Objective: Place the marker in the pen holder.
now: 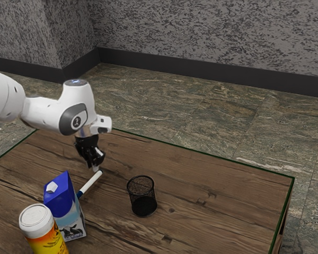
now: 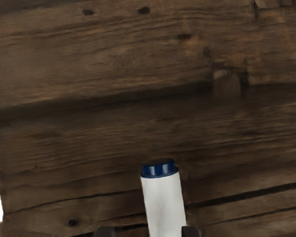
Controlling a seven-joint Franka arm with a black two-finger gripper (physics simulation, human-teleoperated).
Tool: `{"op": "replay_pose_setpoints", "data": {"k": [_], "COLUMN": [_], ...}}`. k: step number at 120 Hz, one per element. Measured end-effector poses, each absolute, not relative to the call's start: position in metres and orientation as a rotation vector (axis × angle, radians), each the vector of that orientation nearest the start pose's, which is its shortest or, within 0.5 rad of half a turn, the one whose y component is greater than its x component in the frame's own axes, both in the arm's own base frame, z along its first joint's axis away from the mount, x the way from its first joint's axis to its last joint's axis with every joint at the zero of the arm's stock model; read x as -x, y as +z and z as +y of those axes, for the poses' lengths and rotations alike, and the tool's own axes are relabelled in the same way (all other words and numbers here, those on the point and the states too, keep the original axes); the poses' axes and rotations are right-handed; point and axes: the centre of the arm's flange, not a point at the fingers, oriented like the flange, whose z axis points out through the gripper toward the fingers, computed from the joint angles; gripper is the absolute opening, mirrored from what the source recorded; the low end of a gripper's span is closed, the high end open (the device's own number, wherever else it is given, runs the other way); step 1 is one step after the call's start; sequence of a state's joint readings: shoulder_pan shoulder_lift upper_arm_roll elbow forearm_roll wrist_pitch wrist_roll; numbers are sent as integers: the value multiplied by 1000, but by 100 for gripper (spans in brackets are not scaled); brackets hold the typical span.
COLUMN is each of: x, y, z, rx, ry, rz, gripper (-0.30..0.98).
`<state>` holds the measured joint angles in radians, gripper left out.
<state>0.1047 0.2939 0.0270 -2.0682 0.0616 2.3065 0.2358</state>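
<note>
Black gripper (image 1: 97, 163), fingers apart, is at a smooth white marker (image 1: 90, 184) (a slim cylinder) on the grained wooden table (image 1: 217, 217); its axis slants from beside the carton (image 1: 62, 201), blue end toward the exterior view's upper right.

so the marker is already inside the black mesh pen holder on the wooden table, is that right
No, the marker is not inside the black mesh pen holder: the exterior view shows it outside. The pen holder is indeed on the wooden table.
</note>
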Motion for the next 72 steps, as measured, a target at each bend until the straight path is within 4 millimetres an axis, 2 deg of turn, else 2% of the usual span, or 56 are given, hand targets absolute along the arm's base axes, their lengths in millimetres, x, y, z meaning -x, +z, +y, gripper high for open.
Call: {"op": "replay_pose_setpoints", "data": {"k": [42, 50, 64, 68, 72], "x": [-577, -578, -579, -581, -583], "y": [249, 246, 250, 260, 282], "z": [75, 75, 73, 71, 65], "rx": [3119, 3121, 3115, 3110, 3106], "ry": [145, 141, 121, 93, 37], "rz": [156, 146, 143, 146, 162], "gripper": [11, 6, -2, -3, -4]}}
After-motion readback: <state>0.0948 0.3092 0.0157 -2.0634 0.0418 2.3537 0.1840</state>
